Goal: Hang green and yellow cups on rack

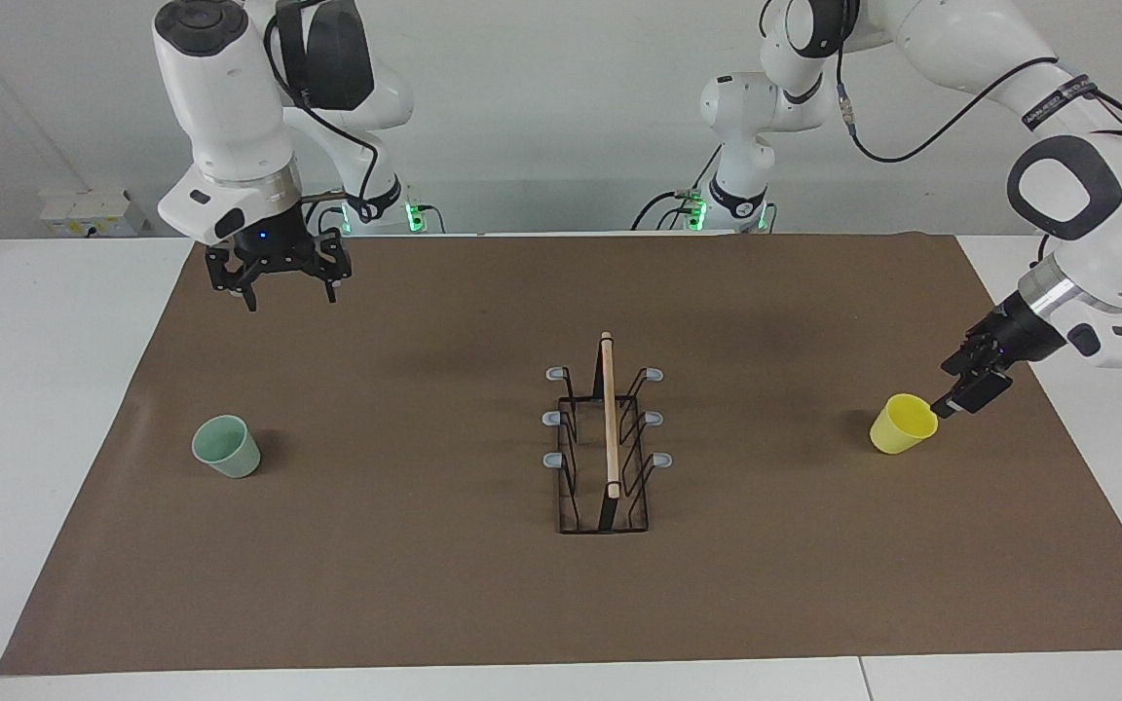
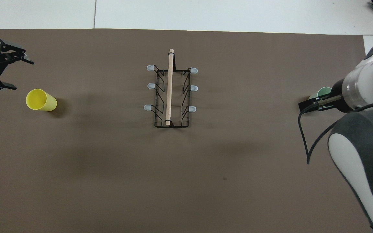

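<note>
The rack point(image 1: 606, 438) stands in the middle of a brown mat point(image 1: 425, 584): a narrow black wire frame with a long pale wooden bar along its top and three grey-tipped pegs sticking out on each side, none of them carrying a cup. The green cup point(image 1: 226, 446), a small pale mint, handleless, tapered tumbler, stands upright with its mouth up toward the right arm's end of the table, well apart from the rack. The yellow cup point(image 1: 903, 424), the same size and shape in bright yellow, stands upright toward the left arm's end with its mouth up. The left gripper point(image 1: 960, 399) is in the air, well above the yellow cup's rim, its jaws spread wide in the overhead view and holding nothing. The right gripper point(image 1: 281, 287) hangs in the air over the mat, fingers apart and empty, well above the green cup. A dark band with white lettering wraps the left arm's cable, too small to read. White tabletop point(image 1: 45, 389) surrounds the mat, and a white socket box point(image 1: 93, 209) sits at the wall near the right arm.
</note>
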You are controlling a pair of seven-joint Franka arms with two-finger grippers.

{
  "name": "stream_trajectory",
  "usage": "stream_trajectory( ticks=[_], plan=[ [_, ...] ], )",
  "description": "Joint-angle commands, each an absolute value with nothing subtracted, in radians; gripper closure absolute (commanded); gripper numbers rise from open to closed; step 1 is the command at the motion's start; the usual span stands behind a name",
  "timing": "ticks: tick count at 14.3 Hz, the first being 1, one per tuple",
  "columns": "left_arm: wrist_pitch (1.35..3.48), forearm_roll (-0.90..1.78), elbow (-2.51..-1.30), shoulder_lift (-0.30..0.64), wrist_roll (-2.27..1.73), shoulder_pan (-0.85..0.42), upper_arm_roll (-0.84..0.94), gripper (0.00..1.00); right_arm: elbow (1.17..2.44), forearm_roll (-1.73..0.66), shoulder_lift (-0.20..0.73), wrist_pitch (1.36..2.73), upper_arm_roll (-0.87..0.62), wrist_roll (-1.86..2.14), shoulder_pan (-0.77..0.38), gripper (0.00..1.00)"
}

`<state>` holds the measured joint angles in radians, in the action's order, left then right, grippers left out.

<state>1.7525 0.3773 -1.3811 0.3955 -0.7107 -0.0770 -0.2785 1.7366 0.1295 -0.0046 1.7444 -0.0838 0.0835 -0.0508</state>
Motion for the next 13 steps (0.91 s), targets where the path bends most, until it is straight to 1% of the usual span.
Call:
stream_trajectory(
  ticks=[1, 4, 5, 7, 9, 10, 12, 13],
  plan=[
    [1.744, 0.443, -1.257, 0.540, -0.850, -0.095, -0.354, 0.00, 1.804, 0.194, -0.012, 1.789, -0.091, 0.141, -0.051, 0.00],
    [1.752, 0.523, -1.212, 0.645, -0.874, -0.078, -0.428, 0.00, 1.824, 0.357, 0.020, 1.775, -0.092, 0.306, -0.095, 0.00],
    [1.755, 0.558, -1.201, 0.675, -0.879, -0.074, -0.452, 0.00, 1.830, 0.420, 0.032, 1.767, -0.091, 0.342, -0.132, 0.00],
    [1.776, 0.612, -1.215, 0.699, -0.881, -0.031, -0.480, 0.00, 1.833, 0.497, 0.054, 1.759, -0.092, 0.441, -0.155, 0.00],
    [1.786, 0.615, -1.215, 0.745, -0.881, -0.009, -0.482, 0.00, 1.833, 0.503, 0.075, 1.761, -0.092, 0.629, -0.150, 0.00],
    [1.789, 0.621, -1.229, 0.753, -0.879, -0.002, -0.482, 0.00, 1.842, 0.518, 0.084, 1.761, -0.091, 0.719, -0.156, 0.00],
    [1.773, 0.702, -1.255, 0.749, -0.879, 0.047, -0.482, 0.00, 1.879, 0.638, 0.084, 1.773, -0.092, 0.883, -0.160, 0.00],
    [1.772, 0.719, -1.272, 0.746, -0.879, 0.048, -0.483, 0.00, 1.885, 0.675, 0.097, 1.781, -0.092, 0.934, -0.166, 0.00]
  ],
)
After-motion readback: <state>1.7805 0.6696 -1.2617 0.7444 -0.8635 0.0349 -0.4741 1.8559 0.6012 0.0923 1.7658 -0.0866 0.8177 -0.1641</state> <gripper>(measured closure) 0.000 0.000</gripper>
